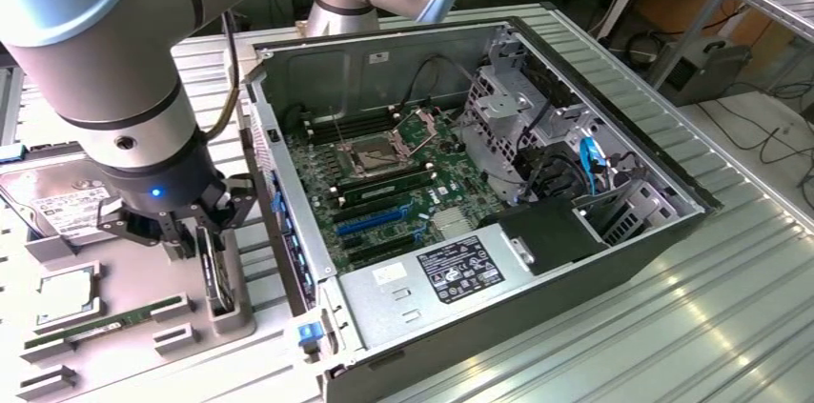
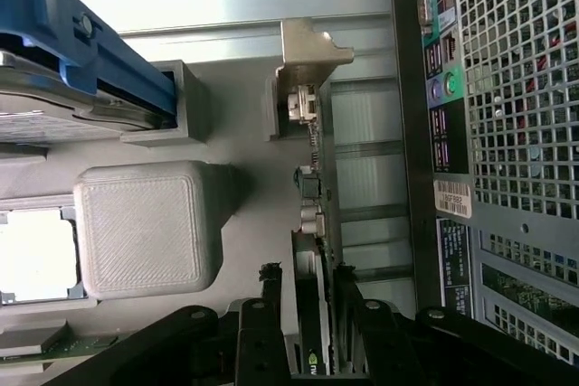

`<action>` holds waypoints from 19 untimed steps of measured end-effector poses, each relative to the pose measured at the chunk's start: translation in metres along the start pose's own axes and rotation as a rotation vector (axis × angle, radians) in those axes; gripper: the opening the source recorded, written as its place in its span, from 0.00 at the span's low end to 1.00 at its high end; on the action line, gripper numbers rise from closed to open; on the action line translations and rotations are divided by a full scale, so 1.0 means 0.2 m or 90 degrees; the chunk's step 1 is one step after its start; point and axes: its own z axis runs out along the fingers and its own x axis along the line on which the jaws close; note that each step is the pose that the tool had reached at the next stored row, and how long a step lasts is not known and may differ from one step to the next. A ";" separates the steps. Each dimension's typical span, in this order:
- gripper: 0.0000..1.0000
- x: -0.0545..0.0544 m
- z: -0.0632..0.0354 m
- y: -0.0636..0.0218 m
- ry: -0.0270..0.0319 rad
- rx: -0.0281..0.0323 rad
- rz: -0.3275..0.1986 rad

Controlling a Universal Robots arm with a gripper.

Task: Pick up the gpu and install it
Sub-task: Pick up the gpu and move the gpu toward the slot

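The gpu point(image 1: 216, 274) stands on edge in its grey holder point(image 1: 232, 315), at about 8 o'clock from the open computer case point(image 1: 661, 241), with the gripper point(image 1: 201, 231) straddling it, fingers point(image 2: 269, 314) apart, so nothing is lifted or installed yet.

— Where does the computer case point(image 1: 547, 317) sit?
— Mid-frame in the exterior view, on the table point(image 1: 725, 317). The motherboard point(image 1: 381, 184) lies inside it, with the power supply point(image 1: 433, 279) below that in the frame.
— And at lower left?
— The fixture tray point(image 1: 128, 370), just beside the case. On it the hard drive point(image 1: 64, 208) lies uppermost, the CPU point(image 1: 64, 293) below it and the RAM stick point(image 1: 109, 322) lower still. The gpu point(image 1: 216, 274) stands upright on the side nearest the case, with the gripper point(image 1: 191, 231) right over it.
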 end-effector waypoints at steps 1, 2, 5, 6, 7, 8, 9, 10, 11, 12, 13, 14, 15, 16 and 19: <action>0.35 0.00 0.001 0.000 0.0001 0.0000 0.000; 0.35 0.00 0.001 0.000 0.0001 0.0001 0.000; 0.27 0.00 0.001 0.000 0.0001 0.0001 0.000; 0.27 0.00 0.001 0.000 0.0001 0.0001 0.000; 0.27 0.00 0.001 0.000 0.0001 0.0001 0.000; 0.27 0.00 0.001 0.000 0.0001 0.0000 -0.002; 0.27 0.00 0.001 0.000 0.0002 -0.0002 -0.005; 0.27 0.00 0.001 0.000 0.0004 -0.0004 -0.009; 0.27 0.00 0.001 0.000 0.0005 -0.0009 -0.017; 0.27 0.00 0.001 0.000 0.0008 -0.0012 -0.024; 0.27 0.00 0.001 0.000 0.0011 -0.0016 -0.032; 0.27 0.00 0.001 0.000 0.0012 -0.0018 -0.036; 0.27 0.00 0.001 0.000 0.0013 -0.0019 -0.037; 0.26 0.00 0.001 0.000 0.0013 -0.0019 -0.037; 0.26 0.00 0.001 0.000 0.0013 -0.0019 -0.037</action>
